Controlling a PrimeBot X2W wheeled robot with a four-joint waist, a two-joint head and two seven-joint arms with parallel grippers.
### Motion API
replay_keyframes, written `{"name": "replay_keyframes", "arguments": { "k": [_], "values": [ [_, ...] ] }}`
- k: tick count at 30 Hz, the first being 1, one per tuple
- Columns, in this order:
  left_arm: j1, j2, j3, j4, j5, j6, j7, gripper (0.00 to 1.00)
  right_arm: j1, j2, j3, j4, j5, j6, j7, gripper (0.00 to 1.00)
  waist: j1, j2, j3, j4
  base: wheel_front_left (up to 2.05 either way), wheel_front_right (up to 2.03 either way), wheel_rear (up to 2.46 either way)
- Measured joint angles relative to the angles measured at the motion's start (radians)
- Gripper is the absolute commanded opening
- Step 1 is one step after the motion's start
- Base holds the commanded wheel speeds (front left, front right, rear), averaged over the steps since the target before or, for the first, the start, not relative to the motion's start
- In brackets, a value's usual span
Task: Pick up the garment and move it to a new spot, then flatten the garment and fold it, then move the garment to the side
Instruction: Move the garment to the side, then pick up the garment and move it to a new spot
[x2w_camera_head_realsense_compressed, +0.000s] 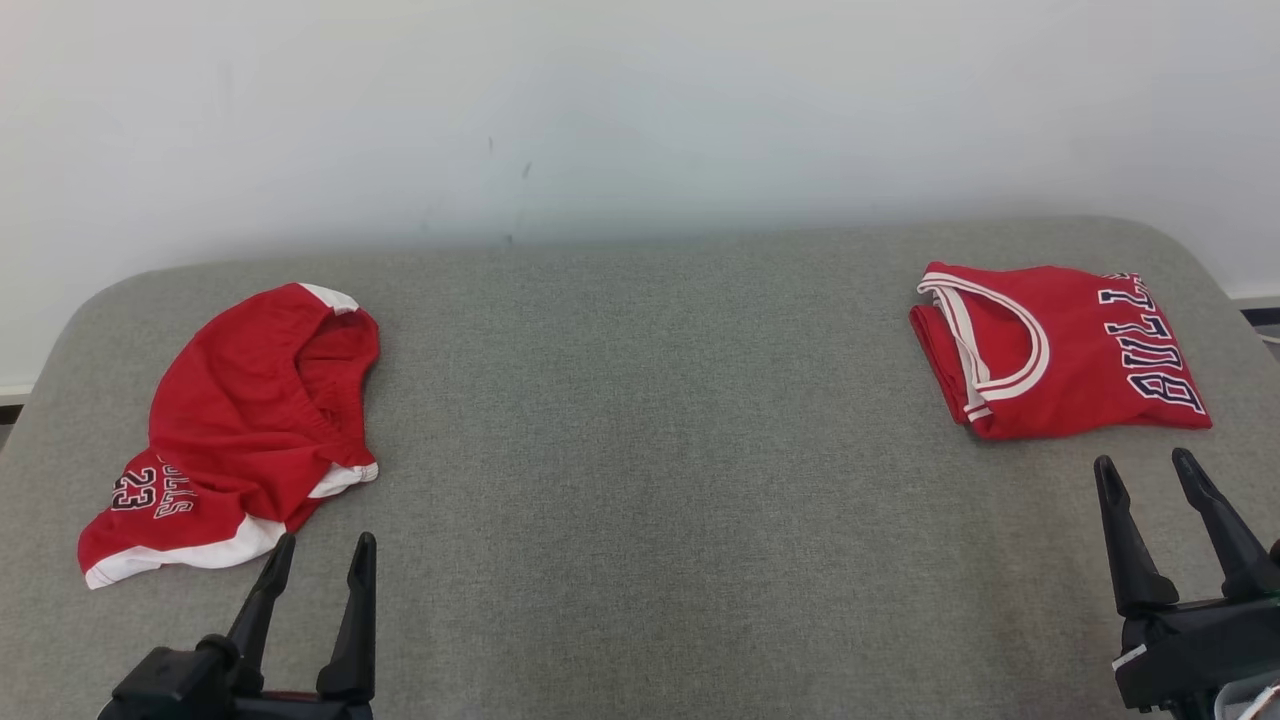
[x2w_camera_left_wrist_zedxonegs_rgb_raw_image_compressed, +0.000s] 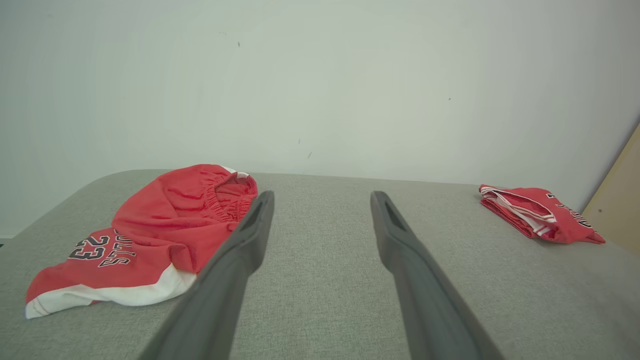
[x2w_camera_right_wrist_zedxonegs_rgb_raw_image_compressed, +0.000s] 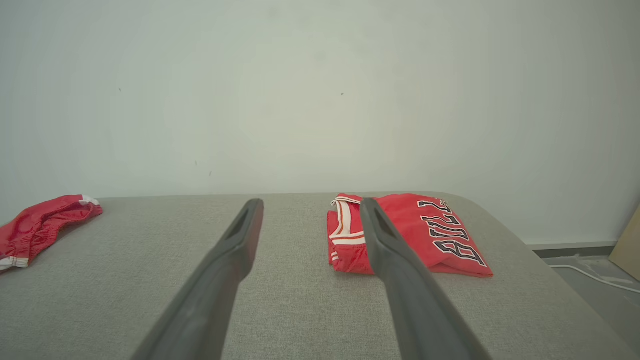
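Head view, rumpled red shorts, folded red jersey, grey woven surface, left jaws and right jaws spread.

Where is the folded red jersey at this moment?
In the head view the folded red jersey lies at the far right of the grey surface, just beyond the open right gripper, far from the crumpled shorts.

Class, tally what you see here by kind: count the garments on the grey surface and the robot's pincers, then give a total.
Red shorts: 1
Folded red jersey: 1
Pincers: 2 (left pincer, right pincer, both open and empty)
Total: 4
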Motion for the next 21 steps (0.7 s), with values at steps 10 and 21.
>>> {"name": "replay_keyframes", "arguments": {
  "k": [10, 21],
  "values": [
    [0.000, -0.024, 0.006, -0.014, 0.012, 0.000, 0.000, 1.00, 0.044, 0.061, -0.073, -0.057, -0.107, 0.000, 0.000, 1.00, 0.0000, 0.0000, 0.001, 0.009, 0.00, 0.00, 0.00],
    [0.000, -0.036, 0.010, -0.015, 0.038, 0.000, 0.000, 1.00, 0.080, 0.096, -0.119, -0.089, -0.171, 0.000, 0.000, 1.00, 0.0000, 0.0001, 0.001, 0.021, 0.00, 0.00, 0.00]
  ]
}}
